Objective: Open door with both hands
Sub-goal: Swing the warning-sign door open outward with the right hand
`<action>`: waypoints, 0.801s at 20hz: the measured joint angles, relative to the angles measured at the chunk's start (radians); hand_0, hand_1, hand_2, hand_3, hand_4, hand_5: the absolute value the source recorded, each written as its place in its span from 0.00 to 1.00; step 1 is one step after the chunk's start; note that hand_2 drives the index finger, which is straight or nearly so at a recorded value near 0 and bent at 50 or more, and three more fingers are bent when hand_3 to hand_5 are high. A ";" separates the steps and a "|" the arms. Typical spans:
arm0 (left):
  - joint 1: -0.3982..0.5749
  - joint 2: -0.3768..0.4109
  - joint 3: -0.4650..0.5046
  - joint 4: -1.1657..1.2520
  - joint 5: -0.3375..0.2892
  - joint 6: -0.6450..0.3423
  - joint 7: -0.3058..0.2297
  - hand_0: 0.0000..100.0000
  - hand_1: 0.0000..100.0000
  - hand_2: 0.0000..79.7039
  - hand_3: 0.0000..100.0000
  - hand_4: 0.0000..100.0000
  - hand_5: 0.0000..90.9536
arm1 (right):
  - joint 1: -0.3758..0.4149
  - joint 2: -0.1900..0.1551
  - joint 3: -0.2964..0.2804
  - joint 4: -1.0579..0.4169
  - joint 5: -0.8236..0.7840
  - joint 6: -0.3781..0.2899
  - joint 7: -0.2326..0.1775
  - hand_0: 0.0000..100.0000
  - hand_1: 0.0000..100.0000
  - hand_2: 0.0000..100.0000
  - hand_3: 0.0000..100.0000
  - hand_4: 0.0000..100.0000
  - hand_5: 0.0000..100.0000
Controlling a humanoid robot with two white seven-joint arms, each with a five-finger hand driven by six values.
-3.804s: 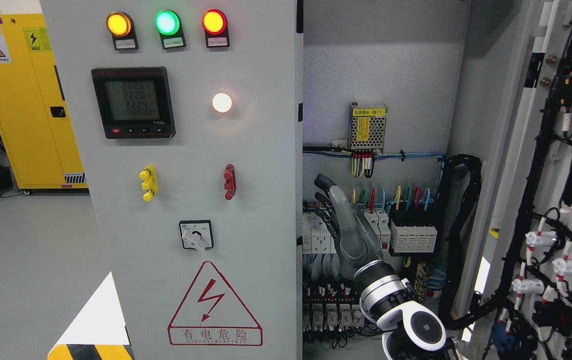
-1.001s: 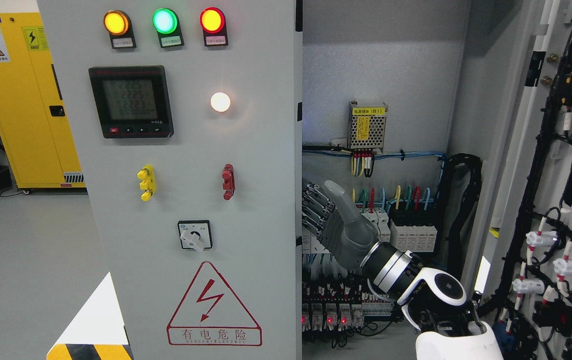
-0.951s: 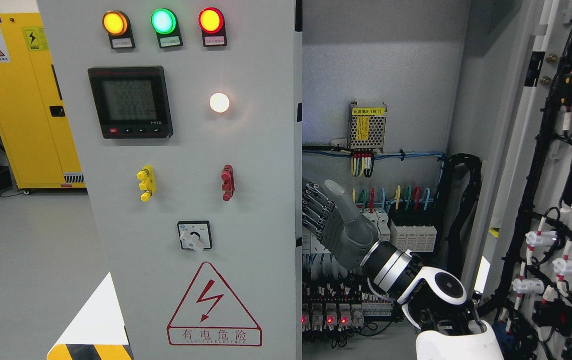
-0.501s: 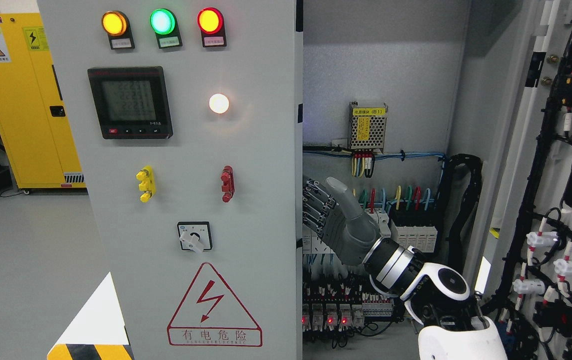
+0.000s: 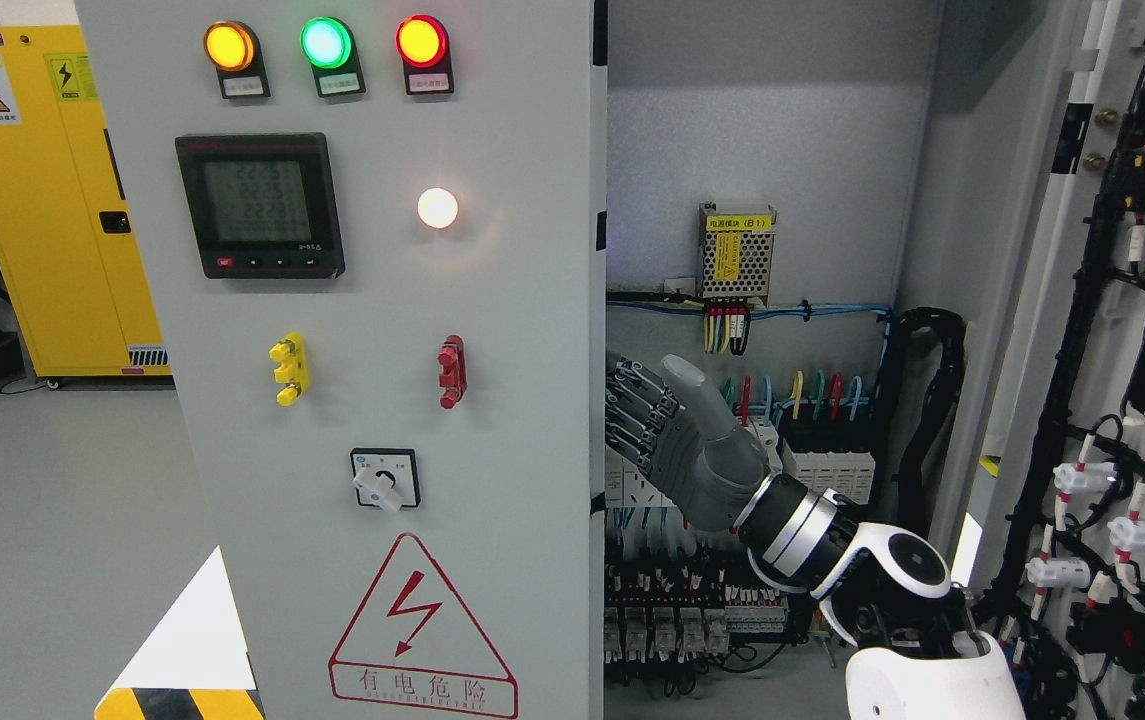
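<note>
My right hand (image 5: 677, 435) sits inside the cabinet, fingers (image 5: 632, 415) extended toward the left door (image 5: 382, 300), holding nothing. Its vertical free edge hides my fingertips; contact unclear. Left hand out of view.

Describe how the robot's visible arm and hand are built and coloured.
The right hand is dark grey, with black segmented fingers and a smooth grey thumb. Its wrist is ringed in silver and black bands, joined to a glossy white arm shell with a black-rimmed round joint. The left arm is not in view.
</note>
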 measured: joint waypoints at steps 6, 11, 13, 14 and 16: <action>0.000 0.000 0.000 0.000 0.000 -0.004 0.000 0.36 0.19 0.00 0.00 0.00 0.00 | 0.005 -0.001 -0.003 -0.003 0.000 -0.001 0.001 0.21 0.10 0.00 0.00 0.00 0.00; 0.000 0.000 0.001 0.000 0.000 -0.006 0.000 0.36 0.19 0.00 0.00 0.00 0.00 | 0.038 -0.002 0.012 -0.027 -0.005 -0.001 0.001 0.21 0.10 0.00 0.00 0.00 0.00; 0.000 0.000 0.001 0.000 0.000 -0.006 0.000 0.36 0.19 0.00 0.00 0.00 0.00 | 0.059 -0.006 0.024 -0.043 -0.008 -0.001 0.001 0.22 0.10 0.00 0.00 0.00 0.00; 0.000 0.000 0.001 0.000 0.000 -0.006 0.000 0.36 0.19 0.00 0.00 0.00 0.00 | 0.070 -0.010 0.033 -0.052 -0.010 -0.001 0.002 0.22 0.10 0.00 0.00 0.00 0.00; 0.000 0.000 0.001 0.000 0.000 -0.006 0.000 0.36 0.19 0.00 0.00 0.00 0.00 | 0.091 -0.021 0.053 -0.074 -0.016 -0.001 0.003 0.22 0.10 0.00 0.00 0.00 0.00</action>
